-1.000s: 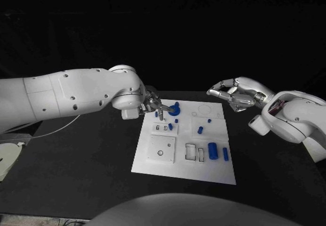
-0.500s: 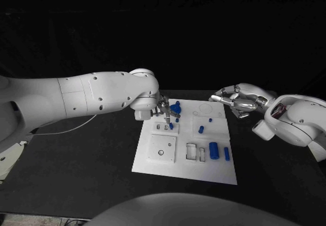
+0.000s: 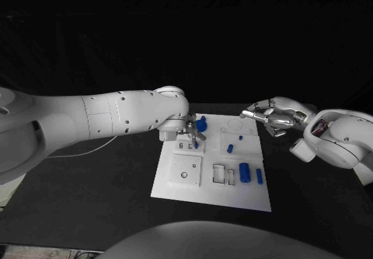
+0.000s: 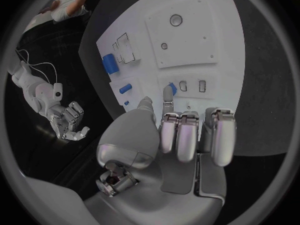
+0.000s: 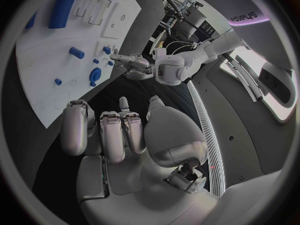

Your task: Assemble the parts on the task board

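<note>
On the black surface lies the white task board, with small blue parts on it. Over its far left corner the left hand is lowered, and most of this hand is hidden behind the big white left arm. The left wrist view shows its fingers pointing down to a small blue part that stands beside two little slots; the fingertip seems to touch it, but I cannot tell if the part is really pinched. Just beside the hand sits a round blue part, partly covered by the fingers. Further along the board are a short blue peg, a larger blue cylinder and a slim blue piece, all lying free. Two empty rectangular frames are next to the cylinder.

The right hand hangs above the surface, off the board's far right corner, its fingers curled inward around nothing.
</note>
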Tool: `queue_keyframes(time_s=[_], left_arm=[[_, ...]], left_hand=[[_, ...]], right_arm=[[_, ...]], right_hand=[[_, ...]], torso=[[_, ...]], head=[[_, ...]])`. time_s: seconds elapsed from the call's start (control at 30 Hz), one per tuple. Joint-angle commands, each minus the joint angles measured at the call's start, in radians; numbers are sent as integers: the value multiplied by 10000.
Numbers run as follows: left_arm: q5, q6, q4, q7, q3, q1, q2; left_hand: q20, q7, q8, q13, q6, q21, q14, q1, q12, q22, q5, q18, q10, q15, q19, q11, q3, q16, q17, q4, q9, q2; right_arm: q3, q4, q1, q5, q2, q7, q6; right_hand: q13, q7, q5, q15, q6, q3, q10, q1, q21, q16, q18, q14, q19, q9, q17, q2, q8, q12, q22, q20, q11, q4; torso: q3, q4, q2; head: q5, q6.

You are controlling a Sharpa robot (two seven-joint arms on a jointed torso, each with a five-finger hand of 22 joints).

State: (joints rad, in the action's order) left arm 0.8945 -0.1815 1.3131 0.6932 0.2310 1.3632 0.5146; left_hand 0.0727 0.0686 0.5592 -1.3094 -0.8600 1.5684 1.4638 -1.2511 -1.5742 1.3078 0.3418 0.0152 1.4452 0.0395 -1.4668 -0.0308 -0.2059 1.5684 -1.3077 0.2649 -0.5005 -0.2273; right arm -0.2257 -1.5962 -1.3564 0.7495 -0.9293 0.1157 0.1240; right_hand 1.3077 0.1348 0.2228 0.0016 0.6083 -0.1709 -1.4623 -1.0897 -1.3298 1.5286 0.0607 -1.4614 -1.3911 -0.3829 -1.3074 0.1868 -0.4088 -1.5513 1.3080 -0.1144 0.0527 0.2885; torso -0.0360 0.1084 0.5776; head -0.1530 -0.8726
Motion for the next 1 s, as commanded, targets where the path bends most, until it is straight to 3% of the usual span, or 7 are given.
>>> queue_keyframes(time_s=[0.03,0.1,0.37,0.77,1.0], left_arm=[[467,-98,-35,941,-8,-26,-36],[486,-72,-34,935,-8,-44,-25],[511,27,0,912,-15,-88,58],[457,-123,-101,920,-15,-133,137],[346,-80,-190,912,-14,-203,117]], left_hand=[[-71,12,79,-2614,100,3,1070,53,34,2570,-54,-136,1256,85,-988,304,107,24,-2631,41,-231,172],[-78,3,135,-2614,105,3,1070,95,34,2572,-72,-136,1256,88,-990,314,147,24,-2631,95,-400,200],[-184,-159,928,-2614,220,4,1070,484,34,2579,-533,-138,1256,208,-995,446,316,24,-2631,215,-2050,414],[-207,-177,943,-2614,213,-44,1070,682,34,2461,-610,-105,1256,222,-892,462,327,24,-2631,243,-2371,435],[-204,-149,706,-2614,278,-102,1070,777,34,2327,-624,-67,1256,212,-772,444,354,24,-2631,236,-2439,442]], right_arm=[[-1,18,9,-4,4,-61,-213],[-1,33,11,-3,7,-68,-216],[-1,142,34,-3,25,-138,-283],[-2,258,44,-3,38,-231,-368],[-2,287,45,-2,69,-281,-447]], right_hand=[[2299,34,19,2,3,-58,-651,-67,60,-33,-2,-538,53,8,-1950,-3,68,63,1836,17,10,21],[2293,36,33,3,3,-65,-643,-67,79,-38,3,-531,69,12,-1942,-1,72,67,1830,16,12,22],[2262,44,62,8,-2,-90,-601,-55,137,-60,18,-502,120,23,-1908,6,85,92,1810,12,19,31],[2224,50,85,15,-10,-113,-549,-47,198,-84,33,-471,173,36,-1873,9,101,122,1789,7,26,30],[2182,55,102,20,-15,-130,-493,-43,245,-107,45,-441,215,46,-1838,17,113,155,1772,3,31,28]], torso=[[-8,21,-23],[-14,22,-32],[-22,24,-51],[-49,-5,-65],[-39,19,-78]], head=[[8,0],[26,0],[127,0],[66,0],[-108,0]])
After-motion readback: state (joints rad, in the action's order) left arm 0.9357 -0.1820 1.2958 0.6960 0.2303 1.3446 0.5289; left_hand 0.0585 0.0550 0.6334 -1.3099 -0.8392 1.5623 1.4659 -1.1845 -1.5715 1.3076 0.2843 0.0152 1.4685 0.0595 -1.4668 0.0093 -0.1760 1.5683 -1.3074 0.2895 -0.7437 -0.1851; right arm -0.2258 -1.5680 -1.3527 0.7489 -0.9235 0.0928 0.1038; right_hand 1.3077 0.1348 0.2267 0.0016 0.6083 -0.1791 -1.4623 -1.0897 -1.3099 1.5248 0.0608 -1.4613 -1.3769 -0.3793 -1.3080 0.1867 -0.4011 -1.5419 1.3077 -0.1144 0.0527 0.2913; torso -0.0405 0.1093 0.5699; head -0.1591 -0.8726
